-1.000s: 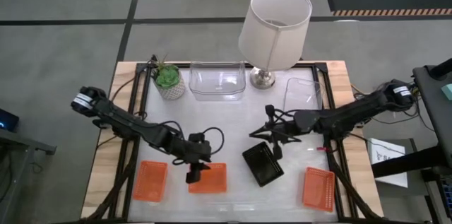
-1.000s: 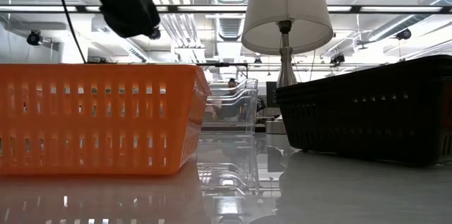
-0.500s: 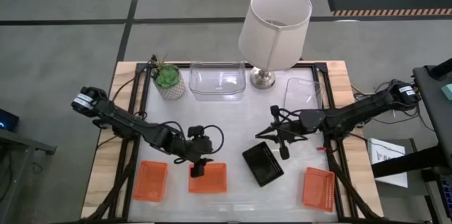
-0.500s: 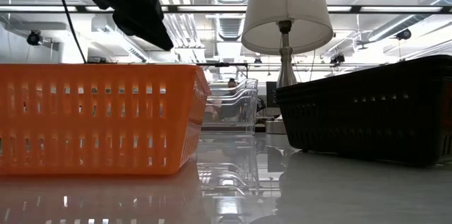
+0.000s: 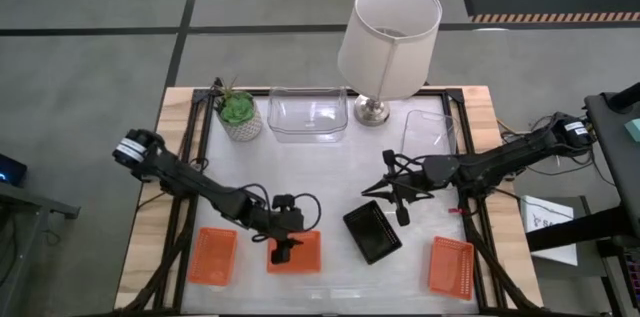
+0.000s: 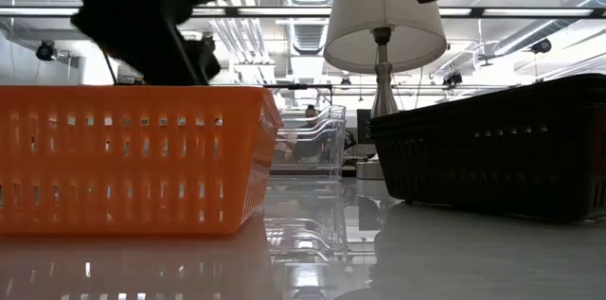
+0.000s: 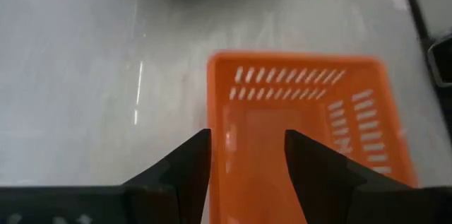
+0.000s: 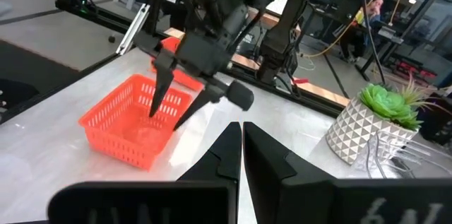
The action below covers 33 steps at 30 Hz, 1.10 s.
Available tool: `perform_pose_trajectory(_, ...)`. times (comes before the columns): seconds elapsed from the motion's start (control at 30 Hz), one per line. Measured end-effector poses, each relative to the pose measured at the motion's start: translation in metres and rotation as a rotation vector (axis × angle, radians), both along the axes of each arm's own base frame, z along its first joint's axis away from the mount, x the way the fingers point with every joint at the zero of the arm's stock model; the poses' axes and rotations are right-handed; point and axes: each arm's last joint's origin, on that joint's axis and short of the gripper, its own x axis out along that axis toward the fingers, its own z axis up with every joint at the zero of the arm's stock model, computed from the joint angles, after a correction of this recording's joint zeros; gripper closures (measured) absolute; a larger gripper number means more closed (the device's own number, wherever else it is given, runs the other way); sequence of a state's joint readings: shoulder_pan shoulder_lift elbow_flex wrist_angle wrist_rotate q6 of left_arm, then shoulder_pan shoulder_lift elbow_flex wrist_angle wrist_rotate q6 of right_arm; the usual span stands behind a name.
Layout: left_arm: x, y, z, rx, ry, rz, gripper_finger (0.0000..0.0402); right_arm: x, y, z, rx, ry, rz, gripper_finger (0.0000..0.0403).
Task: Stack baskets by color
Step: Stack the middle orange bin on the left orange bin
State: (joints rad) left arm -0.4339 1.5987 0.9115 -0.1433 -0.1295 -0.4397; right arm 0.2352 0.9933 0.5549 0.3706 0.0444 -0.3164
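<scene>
Three orange baskets sit along the near edge, at the left [image 5: 212,257], middle [image 5: 297,253] and right [image 5: 450,265]. A black basket [image 5: 372,232] lies right of the middle one. Two clear baskets [image 5: 308,115] [image 5: 430,132] stand at the back. My left gripper [image 5: 283,249] is open and low over the middle orange basket [image 7: 304,111]. Its fingers stand on either side of the basket's back wall, one outside and one over the inside, and I see no touch. My right gripper [image 5: 398,199] hovers shut above the table's middle, with nothing in it.
A white lamp [image 5: 388,32] and a potted green plant [image 5: 238,115] stand at the back beside the clear baskets. Bare white tabletop lies between the plant and the orange baskets. People and workshop benches show in the room beyond the table.
My left gripper has gone down and a little toward the near edge, from above the middle orange basket to its back wall. The baskets have not moved.
</scene>
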Motion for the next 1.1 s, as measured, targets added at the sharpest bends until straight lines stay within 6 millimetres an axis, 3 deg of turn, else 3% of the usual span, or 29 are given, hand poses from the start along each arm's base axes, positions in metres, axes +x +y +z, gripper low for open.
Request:
perform_pose_trajectory(0.13,0.003,0.0,-0.008,0.008,0.015,0.005,0.0238,0.0,0.0,-0.001,0.002,0.005,-0.001,0.0394)
perform_pose_trajectory(0.43,0.002,-0.001,-0.003,-0.001,-0.009,0.003,0.0238,0.0,0.0,-0.001,0.003,0.004,-0.001,0.0394)
perform_pose_trajectory(0.73,-0.003,0.002,-0.017,-0.012,-0.038,0.004,0.0243,0.0,0.0,-0.001,0.011,0.008,-0.003,0.0394)
perform_pose_trajectory(1.1,-0.006,0.001,-0.021,-0.062,-0.002,-0.005,0.0386,0.0,0.0,-0.001,0.013,0.014,-0.004,0.0394)
